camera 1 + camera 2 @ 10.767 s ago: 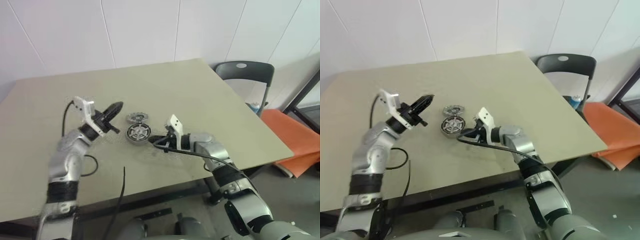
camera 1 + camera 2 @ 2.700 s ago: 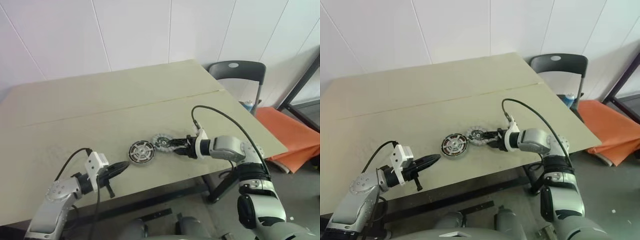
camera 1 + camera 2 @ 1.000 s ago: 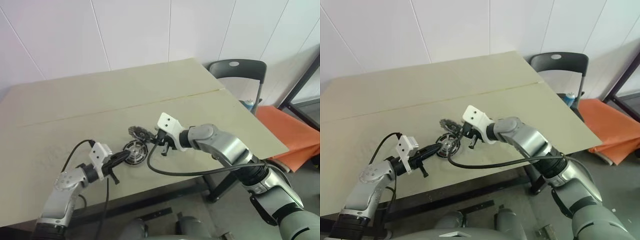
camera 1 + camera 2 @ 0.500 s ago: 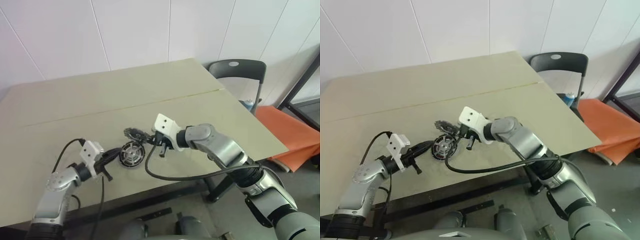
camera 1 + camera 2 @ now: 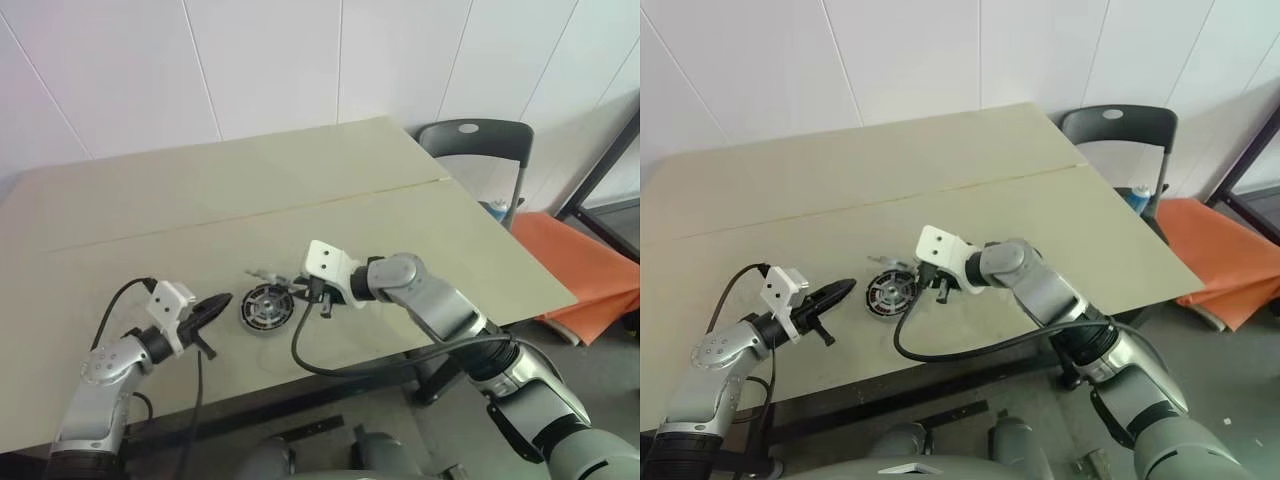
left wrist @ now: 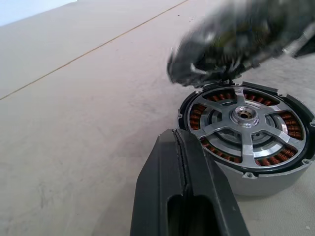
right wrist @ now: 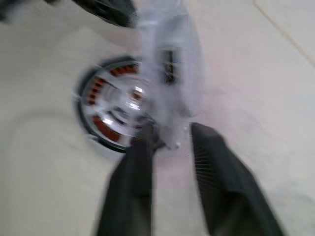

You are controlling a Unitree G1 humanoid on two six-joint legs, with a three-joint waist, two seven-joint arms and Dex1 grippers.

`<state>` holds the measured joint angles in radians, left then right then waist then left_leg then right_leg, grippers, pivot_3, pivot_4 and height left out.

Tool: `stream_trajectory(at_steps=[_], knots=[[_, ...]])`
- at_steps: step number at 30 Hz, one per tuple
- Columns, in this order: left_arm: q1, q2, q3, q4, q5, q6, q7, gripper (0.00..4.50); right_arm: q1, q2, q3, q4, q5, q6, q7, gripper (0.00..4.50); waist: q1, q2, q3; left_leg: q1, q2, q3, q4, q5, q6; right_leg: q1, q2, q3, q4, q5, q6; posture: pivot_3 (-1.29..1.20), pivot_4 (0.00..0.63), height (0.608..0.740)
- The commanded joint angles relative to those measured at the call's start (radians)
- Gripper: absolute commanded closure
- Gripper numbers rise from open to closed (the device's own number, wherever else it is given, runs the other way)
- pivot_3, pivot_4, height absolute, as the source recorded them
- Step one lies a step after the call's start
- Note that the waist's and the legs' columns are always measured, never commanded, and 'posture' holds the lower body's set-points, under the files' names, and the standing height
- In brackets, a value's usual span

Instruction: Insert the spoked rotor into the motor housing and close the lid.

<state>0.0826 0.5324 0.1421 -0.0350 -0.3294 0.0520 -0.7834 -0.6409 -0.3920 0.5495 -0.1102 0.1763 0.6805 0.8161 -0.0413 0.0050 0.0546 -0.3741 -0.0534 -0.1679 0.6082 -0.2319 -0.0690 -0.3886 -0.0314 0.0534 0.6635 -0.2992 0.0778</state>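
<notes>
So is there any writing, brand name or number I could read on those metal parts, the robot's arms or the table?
None can be read.
Motor housing: copper-red windings and silver spokes, no lettering.
Blurred part above it: too blurred to show any marking.
Left gripper and right gripper: plain black fingers, no label.
White blocks on the wrists: no text visible.
Table: bare, unmarked.

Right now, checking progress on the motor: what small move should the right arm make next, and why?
Probably close the open right gripper on the lid and set it flat on the motor housing. The spoked rotor already sits inside, but the lid is at the housing's rim, not covering it.
</notes>
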Motion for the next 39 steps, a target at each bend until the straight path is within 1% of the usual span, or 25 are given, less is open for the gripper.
stream_trajectory(at_steps=[1,3,7,9,11,18,19,21,22,23,30,34,39], knots=[[-0.013,0.011,0.03,-0.027,-0.015,-0.001,0.006,4.5,-0.003,0.031,-0.108,-0.073,0.162,0.095,0.091,1.95,0.0,0.0,0.0,0.0,0.0,0.0,0.0,0.0,0.0,0.0,0.0,0.0,0.0,0.0,0.0,0.0,0.0,0.74],[-0.016,0.011,0.029,-0.025,-0.013,0.002,0.007,4.5,0.0,0.02,-0.116,-0.078,0.187,0.114,0.125,1.3,0.0,0.0,0.0,0.0,0.0,0.0,0.001,0.0,0.0,0.001,0.0,0.0,0.0,0.0,0.0,0.0,0.0,0.74],[-0.017,0.012,0.03,-0.025,-0.013,0.007,0.008,4.5,-0.025,0.031,-0.149,-0.024,0.199,0.119,0.131,1.3,0.0,0.0,0.0,0.0,0.0,0.0,0.002,0.0,0.0,0.001,0.0,0.0,0.0,0.0,0.0,0.0,0.0,0.74],[-0.018,0.012,0.03,-0.024,-0.013,0.008,0.008,4.5,-0.041,0.072,-0.196,0.036,0.214,0.137,0.091,1.3,-0.001,0.0,0.0,0.0,0.0,0.0,0.002,0.0,0.0,0.002,0.0,0.0,0.0,0.0,0.0,0.0,0.0,0.74],[-0.022,0.011,0.029,-0.025,-0.013,0.011,0.01,4.5,-0.055,0.102,-0.216,0.094,0.208,0.129,0.068,1.3,-0.001,0.0,0.0,0.001,0.0,0.0,0.002,0.0,0.0,0.001,0.0,0.0,0.001,0.0,-0.001,0.0,0.0,0.74],[-0.002,0.02,0.046,-0.117,-0.082,0.062,-0.01,4.5,-0.053,0.149,-0.111,0.206,0.089,-0.03,0.072,1.3,-0.001,0.0,0.0,0.0,0.0,0.0,0.001,0.0,0.0,0.0,0.0,0.0,0.001,0.0,0.0,0.0,0.0,0.74],[0.01,0.026,0.051,-0.138,-0.096,0.078,-0.014,4.5,-0.061,0.162,-0.104,0.237,0.075,-0.056,0.076,1.12,-0.003,0.0,0.0,0.0,0.0,0.0,0.001,0.0,0.0,0.0,0.0,0.0,0.001,0.0,0.0,0.0,0.0,0.74],[0.037,0.042,0.059,-0.177,-0.112,0.103,-0.024,4.12,-0.079,0.189,-0.094,0.295,0.052,-0.108,0.086,0.69,-0.004,0.0,0.0,0.0,0.0,0.0,0.002,0.0,0.0,0.0,0.0,0.0,0.001,0.0,0.0,0.0,0.0,0.74],[0.053,0.051,0.063,-0.195,-0.116,0.113,-0.03,3.91,-0.089,0.202,-0.089,0.321,0.041,-0.133,0.093,0.37,-0.004,0.0,0.0,0.0,0.0,0.0,0.002,0.0,0.0,0.001,0.0,0.0,0.001,0.0,0.0,0.0,0.0,0.74],[0.071,0.062,0.071,-0.211,-0.123,0.122,-0.037,3.61,-0.098,0.213,-0.08,0.346,0.029,-0.162,0.105,0.02,-0.004,0.0,0.0,0.0,0.0,0.0,0.002,0.0,0.0,0.001,0.0,0.0,0.001,0.0,-0.001,0.0,0.0,0.74],[0.179,0.126,0.127,-0.289,-0.152,0.159,-0.082,1.35,-0.154,0.288,-0.068,0.518,-0.045,-0.308,0.14,0.0,-0.003,0.0,0.0,0.001,0.0,0.001,0.002,0.0,0.0,0.001,0.001,-0.001,0.001,-0.001,-0.003,0.0,0.0,0.74],[0.228,0.146,0.147,-0.323,-0.157,0.172,-0.094,1.35,-0.156,0.314,-0.057,0.564,-0.074,-0.334,0.165,0.0,-0.002,0.001,0.0,0.001,-0.001,0.001,0.002,0.0,0.0,0.001,0.0,0.0,0.001,-0.002,-0.004,0.0,0.0,0.74],[0.239,0.144,0.152,-0.329,-0.173,0.203,-0.092,1.35,-0.147,0.321,-0.042,0.587,-0.112,-0.363,0.186,0.0,-0.003,0.001,0.0,0.001,0.0,0.001,0.002,0.0,0.0,0.001,0.001,-0.001,0.001,-0.002,-0.004,0.0,0.0,0.74]])
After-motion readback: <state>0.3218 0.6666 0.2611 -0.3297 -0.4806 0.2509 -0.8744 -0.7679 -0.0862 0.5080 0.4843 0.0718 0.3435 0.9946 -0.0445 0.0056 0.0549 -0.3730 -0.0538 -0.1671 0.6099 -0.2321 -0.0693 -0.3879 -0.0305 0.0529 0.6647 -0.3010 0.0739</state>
